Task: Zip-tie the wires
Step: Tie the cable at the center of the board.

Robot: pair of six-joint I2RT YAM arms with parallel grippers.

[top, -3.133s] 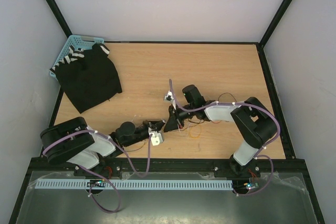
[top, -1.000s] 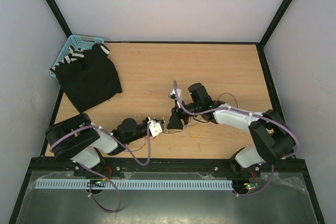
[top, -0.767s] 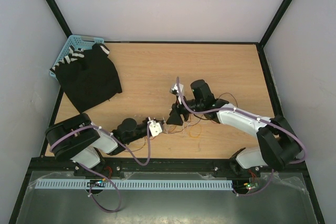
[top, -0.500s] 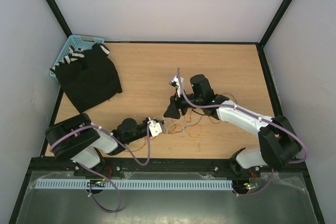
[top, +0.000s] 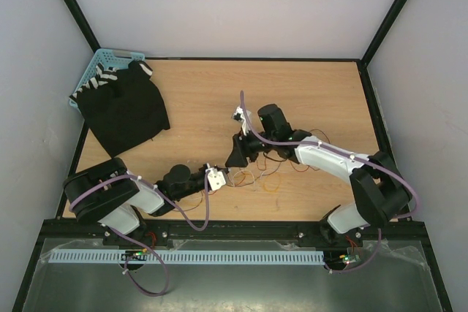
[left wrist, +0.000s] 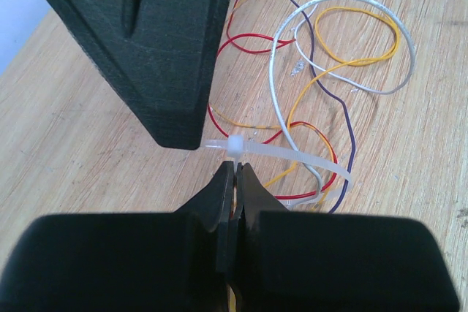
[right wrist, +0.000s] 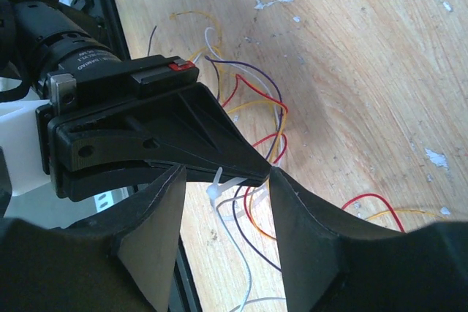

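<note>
The wires (top: pixel 267 173) lie loose on the table (top: pixel 307 93), their tangle stretching from 9 to 3 o'clock. A clear zip tie (left wrist: pixel 289 157) crosses them, its head towards 9. The left gripper (left wrist: pixel 235 172) is pinched tight just under that head, perhaps on a strand. The right gripper (right wrist: pixel 225 177) is spread wide, straddling the left one's tip. A black cloth (top: pixel 123 109) and a blue basket (top: pixel 95 71) sit at 10 o'clock.

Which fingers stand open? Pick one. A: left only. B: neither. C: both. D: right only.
D: the right fingers stand well apart, while the left fingers are pressed together right beside the zip tie.
</note>
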